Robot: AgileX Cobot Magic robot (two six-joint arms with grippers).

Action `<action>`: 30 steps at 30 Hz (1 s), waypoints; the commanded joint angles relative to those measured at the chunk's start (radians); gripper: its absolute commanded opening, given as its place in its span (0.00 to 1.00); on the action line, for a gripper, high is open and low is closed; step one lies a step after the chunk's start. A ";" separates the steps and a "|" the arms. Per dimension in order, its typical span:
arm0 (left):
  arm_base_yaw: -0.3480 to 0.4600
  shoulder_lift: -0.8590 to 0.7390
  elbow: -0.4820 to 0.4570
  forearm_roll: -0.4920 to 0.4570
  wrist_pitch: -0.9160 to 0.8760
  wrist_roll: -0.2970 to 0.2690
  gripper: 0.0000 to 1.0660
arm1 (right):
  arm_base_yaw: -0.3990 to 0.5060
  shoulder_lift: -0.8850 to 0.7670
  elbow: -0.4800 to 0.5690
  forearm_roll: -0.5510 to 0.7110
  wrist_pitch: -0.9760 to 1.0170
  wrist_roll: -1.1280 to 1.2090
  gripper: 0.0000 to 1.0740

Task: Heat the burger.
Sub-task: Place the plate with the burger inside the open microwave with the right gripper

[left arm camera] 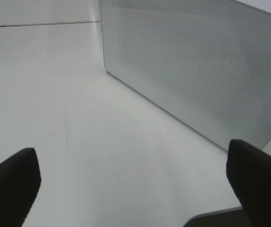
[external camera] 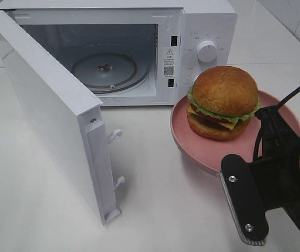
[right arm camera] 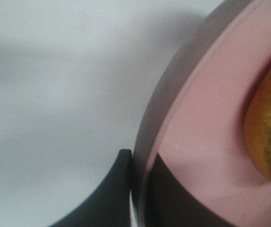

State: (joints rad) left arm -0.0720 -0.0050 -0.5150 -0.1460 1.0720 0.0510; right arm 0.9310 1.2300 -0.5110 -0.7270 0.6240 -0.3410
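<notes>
The burger (external camera: 224, 101), with its golden-brown bun, lettuce frill and cheese, sits on a round pink plate (external camera: 184, 134) just in front of the microwave's control panel. My right gripper (external camera: 266, 114) is shut on the plate's right rim. In the right wrist view its fingers (right arm camera: 119, 189) pinch the plate rim (right arm camera: 202, 118) from both sides, and the burger's bun (right arm camera: 270, 127) shows at the edge. My left gripper (left arm camera: 135, 189) is open and holds nothing; it faces the outer side of the microwave door (left arm camera: 197, 71). It is out of the high view.
The white microwave (external camera: 207, 31) stands at the back with its door (external camera: 50, 105) swung wide open to the left. A glass turntable (external camera: 105, 68) lies inside the cavity. Bare white tabletop (external camera: 155, 199) spreads between door and plate.
</notes>
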 commanded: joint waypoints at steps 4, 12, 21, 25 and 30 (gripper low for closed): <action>-0.002 -0.017 -0.001 -0.005 -0.007 -0.001 0.94 | 0.003 -0.010 -0.005 -0.041 -0.105 -0.091 0.00; -0.002 -0.017 -0.001 -0.005 -0.007 -0.001 0.94 | -0.106 -0.010 -0.005 0.066 -0.162 -0.364 0.00; -0.002 -0.017 -0.001 -0.005 -0.007 -0.001 0.94 | -0.190 -0.010 -0.006 0.269 -0.244 -0.684 0.00; -0.002 -0.017 -0.001 -0.005 -0.007 -0.001 0.94 | -0.256 -0.010 -0.008 0.406 -0.242 -0.886 0.00; -0.002 -0.017 -0.001 -0.005 -0.007 -0.001 0.94 | -0.309 -0.010 -0.036 0.482 -0.242 -0.980 0.00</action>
State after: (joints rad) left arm -0.0720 -0.0050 -0.5150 -0.1460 1.0720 0.0510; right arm 0.6440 1.2330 -0.5200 -0.2710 0.4400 -1.2670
